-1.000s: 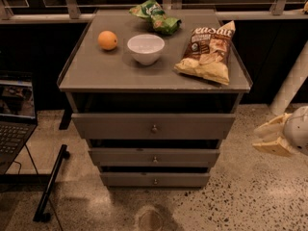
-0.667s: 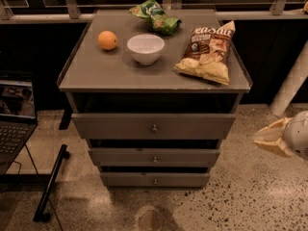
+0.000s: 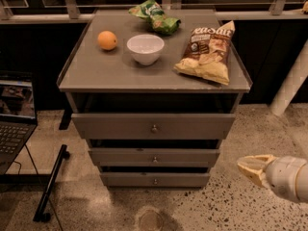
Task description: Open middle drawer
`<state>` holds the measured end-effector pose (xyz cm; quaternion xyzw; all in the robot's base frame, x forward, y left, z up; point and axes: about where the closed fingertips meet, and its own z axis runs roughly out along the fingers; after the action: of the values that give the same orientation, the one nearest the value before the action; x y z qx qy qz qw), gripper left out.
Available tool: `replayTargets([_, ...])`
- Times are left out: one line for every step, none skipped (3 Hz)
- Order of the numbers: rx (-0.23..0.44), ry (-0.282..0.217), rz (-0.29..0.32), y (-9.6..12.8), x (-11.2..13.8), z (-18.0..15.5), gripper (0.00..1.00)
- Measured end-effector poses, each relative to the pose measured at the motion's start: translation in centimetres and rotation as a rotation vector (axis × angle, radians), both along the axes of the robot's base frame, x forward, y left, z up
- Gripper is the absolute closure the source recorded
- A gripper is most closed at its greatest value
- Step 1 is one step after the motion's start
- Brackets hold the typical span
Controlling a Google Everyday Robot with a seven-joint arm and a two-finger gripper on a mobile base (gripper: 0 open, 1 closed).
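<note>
The grey cabinet (image 3: 96, 78) has three drawers stacked below its top. The middle drawer (image 3: 120, 157) is a grey flat front with a small round metal knob (image 3: 155, 160) at its centre. It sits between the taller top drawer (image 3: 110, 125) and the narrower bottom drawer (image 3: 125, 179). All three fronts stand slightly stepped, with dark gaps above them. My gripper (image 3: 246, 166), cream-tipped on a white wrist, hangs at the lower right. It points left, level with the middle drawer and well to the right of the cabinet, touching nothing.
On the cabinet top lie an orange (image 3: 107, 40), a white bowl (image 3: 145, 48), a green snack bag (image 3: 155, 16) and a brown chip bag (image 3: 208, 52). A laptop (image 3: 14, 114) stands at the left, with a black bar (image 3: 50, 182) on the speckled floor. A white pole (image 3: 291, 83) stands at the right.
My gripper has moved down and a little to the left, from about top-drawer height to middle-drawer height. The drawers have not moved.
</note>
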<state>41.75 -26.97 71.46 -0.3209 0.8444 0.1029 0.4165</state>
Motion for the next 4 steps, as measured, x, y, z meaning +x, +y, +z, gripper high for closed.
replayTargets([0.161, -0.099, -0.112, 0.7, 3.1, -3.0, 1.00])
replayTargets([0.186, -0.175, -0.209, -0.7, 7.1, -4.3, 1.00])
replayTargets([0.181, -0.178, -0.228, -1.0, 7.5, -4.6, 1.00])
replayTargets([0.176, -0.194, -0.229, -0.3, 7.4, -5.5, 1.00])
